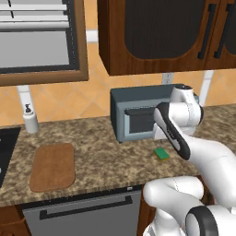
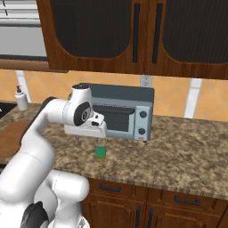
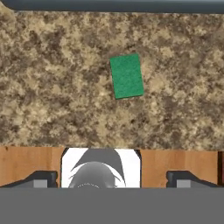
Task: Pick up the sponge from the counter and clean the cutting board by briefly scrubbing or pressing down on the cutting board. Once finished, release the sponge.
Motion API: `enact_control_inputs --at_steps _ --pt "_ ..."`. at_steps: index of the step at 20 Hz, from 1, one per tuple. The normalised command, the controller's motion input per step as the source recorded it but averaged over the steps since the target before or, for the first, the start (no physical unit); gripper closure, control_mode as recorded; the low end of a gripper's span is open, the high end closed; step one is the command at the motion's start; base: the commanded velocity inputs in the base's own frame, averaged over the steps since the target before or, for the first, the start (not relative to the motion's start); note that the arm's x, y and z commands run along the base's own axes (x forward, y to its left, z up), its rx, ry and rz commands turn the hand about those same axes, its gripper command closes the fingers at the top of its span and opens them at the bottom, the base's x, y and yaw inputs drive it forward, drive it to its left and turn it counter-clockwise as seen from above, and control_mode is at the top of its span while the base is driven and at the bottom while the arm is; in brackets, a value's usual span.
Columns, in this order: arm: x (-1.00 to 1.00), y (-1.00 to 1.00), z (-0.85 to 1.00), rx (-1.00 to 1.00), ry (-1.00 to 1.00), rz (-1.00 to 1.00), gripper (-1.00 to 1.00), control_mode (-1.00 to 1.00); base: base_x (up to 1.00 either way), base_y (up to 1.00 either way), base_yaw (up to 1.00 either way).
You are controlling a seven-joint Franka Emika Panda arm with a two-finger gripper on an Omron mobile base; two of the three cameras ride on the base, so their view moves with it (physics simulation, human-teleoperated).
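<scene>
Looking down, you see the sponge (image 3: 126,76), a small flat green rectangle, lying alone on the speckled brown counter (image 3: 52,87) before the grey toaster oven (image 2: 122,111). Gripper (image 3: 112,177) spread wide, empty, above it. Cutting board (image 1: 53,167) lies well left; dark wood cabinets (image 2: 133,35) overhead.

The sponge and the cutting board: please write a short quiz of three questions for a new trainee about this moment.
1. True or false: the sponge lies on the cutting board.
2. What stands behind the sponge, against the wall?
   A. a kettle
   B. a toaster oven
   C. a pot
3. Fill in: the gripper hangs above the counter with its jaws ____.

Key:
1. False; it lies on the bare counter, apart from the board.
2. B
3. open
</scene>
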Motion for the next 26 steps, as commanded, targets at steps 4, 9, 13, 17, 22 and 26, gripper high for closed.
enact_control_inputs --at_steps 4,9,13,17,22,26 --pt "0.34 -0.06 -0.47 0.0 0.06 0.0 -1.0 -1.0 0.0 0.0 0.0" --pt "0.46 -0.02 -0.48 0.0 0.0 0.01 -1.0 -1.0 0.0 0.0 0.0" --pt "0.52 -0.03 -0.31 0.0 0.0 0.0 -1.0 -1.0 0.0 0.0 0.0" --pt "0.34 -0.09 -0.26 0.0 0.0 0.02 -1.0 -1.0 0.0 0.0 0.0" --pt "0.3 -0.04 -0.28 0.0 0.0 0.01 -1.0 -1.0 0.0 0.0 0.0" --pt "0.09 0.0 -0.26 0.0 0.0 0.0 -1.0 -1.0 0.0 0.0 0.0"
